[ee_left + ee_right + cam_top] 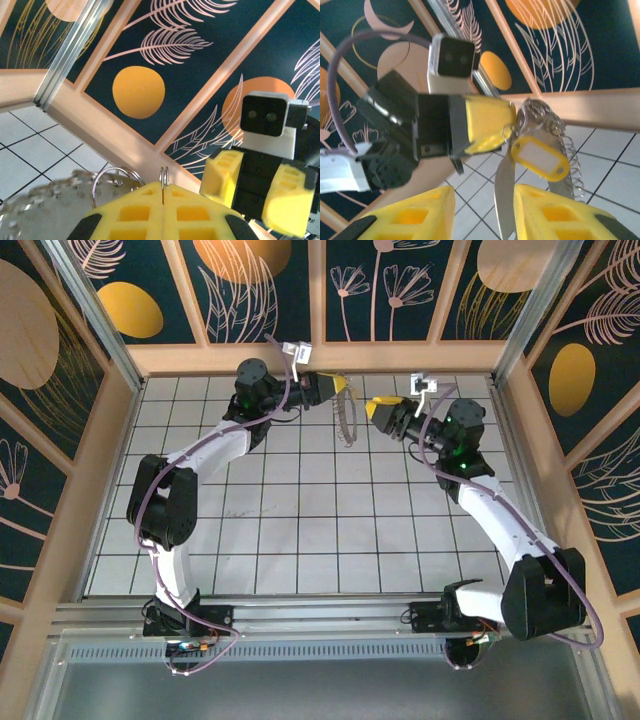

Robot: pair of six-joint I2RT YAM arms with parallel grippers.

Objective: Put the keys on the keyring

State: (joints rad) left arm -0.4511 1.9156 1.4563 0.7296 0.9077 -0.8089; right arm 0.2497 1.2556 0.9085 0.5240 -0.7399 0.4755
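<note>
Handover stage imo. Left gripper (343,389) clamped tight on thin silvery beaded-looking floppy keyring (569,165), held up in air near back wall, yellow plastic tag (540,157) dangling off same bunch. Right gripper (483,201) partly spread, nothing in gap yet. Next move: right moves in and closes on keyring, then left opens, no snagging the coil.
</note>
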